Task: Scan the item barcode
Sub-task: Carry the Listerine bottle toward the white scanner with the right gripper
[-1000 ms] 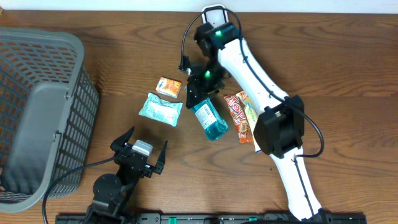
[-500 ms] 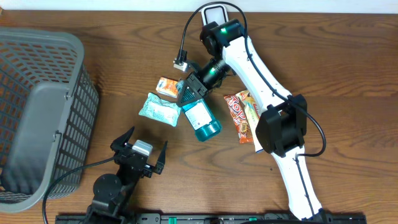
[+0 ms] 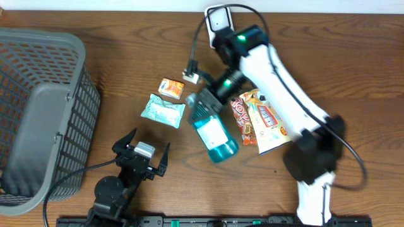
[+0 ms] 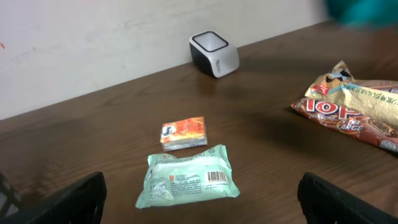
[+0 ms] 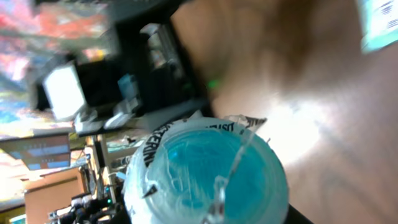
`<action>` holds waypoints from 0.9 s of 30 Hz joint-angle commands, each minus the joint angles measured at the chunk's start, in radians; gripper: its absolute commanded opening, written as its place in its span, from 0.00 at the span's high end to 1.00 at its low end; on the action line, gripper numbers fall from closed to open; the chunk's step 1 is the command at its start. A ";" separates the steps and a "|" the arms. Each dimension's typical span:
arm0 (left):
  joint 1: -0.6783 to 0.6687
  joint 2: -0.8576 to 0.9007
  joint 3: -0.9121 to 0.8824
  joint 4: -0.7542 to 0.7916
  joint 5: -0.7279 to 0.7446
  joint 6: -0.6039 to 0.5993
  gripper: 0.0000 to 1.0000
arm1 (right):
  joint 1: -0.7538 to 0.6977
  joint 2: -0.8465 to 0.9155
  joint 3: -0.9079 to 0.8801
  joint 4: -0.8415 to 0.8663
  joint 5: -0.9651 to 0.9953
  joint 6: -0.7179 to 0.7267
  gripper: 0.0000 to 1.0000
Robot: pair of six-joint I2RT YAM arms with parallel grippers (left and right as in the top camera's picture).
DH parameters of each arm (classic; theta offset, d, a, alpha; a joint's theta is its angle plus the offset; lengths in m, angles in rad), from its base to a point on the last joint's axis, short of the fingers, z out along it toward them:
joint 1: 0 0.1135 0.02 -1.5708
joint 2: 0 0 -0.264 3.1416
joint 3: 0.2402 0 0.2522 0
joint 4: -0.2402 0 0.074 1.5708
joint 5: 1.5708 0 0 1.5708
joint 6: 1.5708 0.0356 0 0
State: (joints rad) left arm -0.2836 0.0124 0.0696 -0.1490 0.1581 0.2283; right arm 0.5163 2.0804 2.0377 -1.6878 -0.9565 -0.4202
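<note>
Aloft — bottle (image 3: 215, 133) in right end effector (image 3: 203, 104)

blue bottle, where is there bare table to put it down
Bare wood lies between the basket and the wipes pack, and along the far edge from the basket to the scanner. The centre is crowded with the orange packet and the snack bags.

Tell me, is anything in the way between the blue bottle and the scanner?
Nothing I can see. The right gripper holds the blue bottle, and the table in front of the scanner is bare. The snack bags lie off to one side.
</note>
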 commanded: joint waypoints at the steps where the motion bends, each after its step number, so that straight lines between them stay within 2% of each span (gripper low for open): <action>1: -0.004 -0.002 -0.016 -0.025 0.005 -0.013 0.02 | -0.021 -0.103 -0.132 0.002 -0.136 -0.075 0.99; 7: -0.004 -0.002 -0.016 -0.025 0.006 -0.013 0.02 | -0.077 -0.156 -0.331 0.037 -0.256 -0.151 0.98; 14: -0.004 -0.002 -0.016 -0.025 0.006 -0.013 0.02 | -0.121 -0.156 -0.360 0.119 -0.179 -0.142 0.98; 17: -0.004 -0.002 -0.016 -0.025 0.006 -0.013 0.02 | -0.123 -0.156 -0.356 0.208 -0.027 0.027 0.98; 21: -0.004 -0.002 -0.016 -0.025 0.006 -0.013 0.02 | -0.122 -0.161 -0.356 0.348 0.344 0.336 0.99; 27: -0.004 -0.002 -0.016 -0.025 0.006 -0.013 0.02 | -0.123 -0.162 -0.339 0.465 0.595 0.466 0.99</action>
State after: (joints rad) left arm -0.2836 0.0120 0.0696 -0.1490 0.1581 0.2283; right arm 0.3965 1.9327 1.6672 -1.2526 -0.5339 -0.1120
